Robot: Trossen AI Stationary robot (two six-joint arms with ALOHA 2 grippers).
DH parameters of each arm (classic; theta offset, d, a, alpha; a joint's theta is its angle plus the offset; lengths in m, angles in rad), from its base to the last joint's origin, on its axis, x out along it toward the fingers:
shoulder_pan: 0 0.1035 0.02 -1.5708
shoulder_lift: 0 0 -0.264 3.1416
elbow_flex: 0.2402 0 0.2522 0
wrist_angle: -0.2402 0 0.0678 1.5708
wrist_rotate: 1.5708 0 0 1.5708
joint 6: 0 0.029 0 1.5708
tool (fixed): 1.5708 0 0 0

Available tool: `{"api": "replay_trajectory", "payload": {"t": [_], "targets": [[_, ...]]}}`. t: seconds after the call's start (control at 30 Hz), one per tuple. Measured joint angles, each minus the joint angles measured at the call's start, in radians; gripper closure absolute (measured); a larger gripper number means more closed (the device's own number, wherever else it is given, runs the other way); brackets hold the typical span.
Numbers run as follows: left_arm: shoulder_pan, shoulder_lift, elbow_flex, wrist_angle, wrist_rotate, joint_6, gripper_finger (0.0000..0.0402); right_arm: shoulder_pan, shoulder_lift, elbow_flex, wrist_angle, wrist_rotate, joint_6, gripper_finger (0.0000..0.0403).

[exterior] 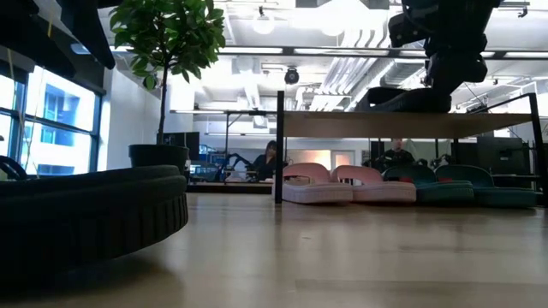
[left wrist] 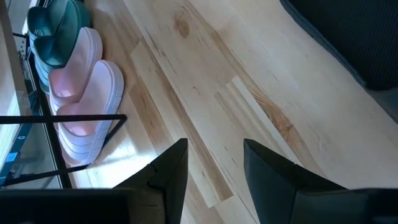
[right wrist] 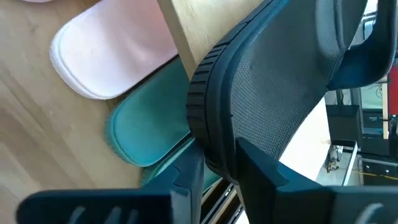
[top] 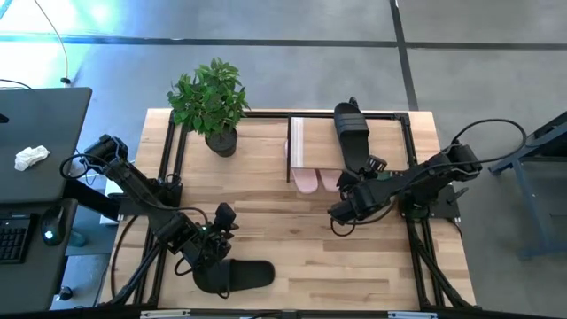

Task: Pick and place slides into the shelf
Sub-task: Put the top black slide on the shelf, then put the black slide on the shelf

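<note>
- Black slide [top: 350, 131] lies on the shelf [top: 306, 142] top; the right pincer [right wrist: 217, 163] sits at its heel rim, fingers only narrowly parted around the edge, so release looks underway.
- Second black slide [top: 241, 276] rests on the counter [top: 292, 257] near the front edge, the left pincer [top: 219, 232] spread just beside it, holding nothing.
- Pink slides [exterior: 334, 183] and green slides [exterior: 462, 184] sit under the shelf.
- The rubber looks light, flexible and grippy; pinching the strap or side rim seems safest.

An open-plan office or lab is showing here — exposed ceiling ducts [exterior: 257, 81], tall windows [exterior: 51, 120], a polished concrete floor [top: 292, 53], and a desk with a keyboard [top: 11, 239] sitting beside the bench [top: 292, 257].
</note>
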State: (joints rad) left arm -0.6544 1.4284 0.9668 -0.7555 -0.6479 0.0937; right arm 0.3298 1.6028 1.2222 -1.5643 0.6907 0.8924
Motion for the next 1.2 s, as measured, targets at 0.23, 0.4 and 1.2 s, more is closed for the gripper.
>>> {"api": "replay_trajectory", "payload": {"t": [0.23, 0.4, 1.2], "targets": [[0.000, 0.000, 0.000, 0.001, 0.000, 0.000, 0.0261, 0.027, 0.001, 0.074, 0.018, 0.040, -0.031, 0.0284], [0.000, 0.000, 0.000, 0.003, 0.000, 0.000, 0.0261, 0.046, 0.001, 0.152, 0.017, 0.048, -0.083, 0.0251], [0.000, 0.000, 0.000, 0.131, 0.475, -0.166, 0.0261, 0.281, -0.093, 0.268, 0.145, 0.092, -0.148, 0.0272]]}}
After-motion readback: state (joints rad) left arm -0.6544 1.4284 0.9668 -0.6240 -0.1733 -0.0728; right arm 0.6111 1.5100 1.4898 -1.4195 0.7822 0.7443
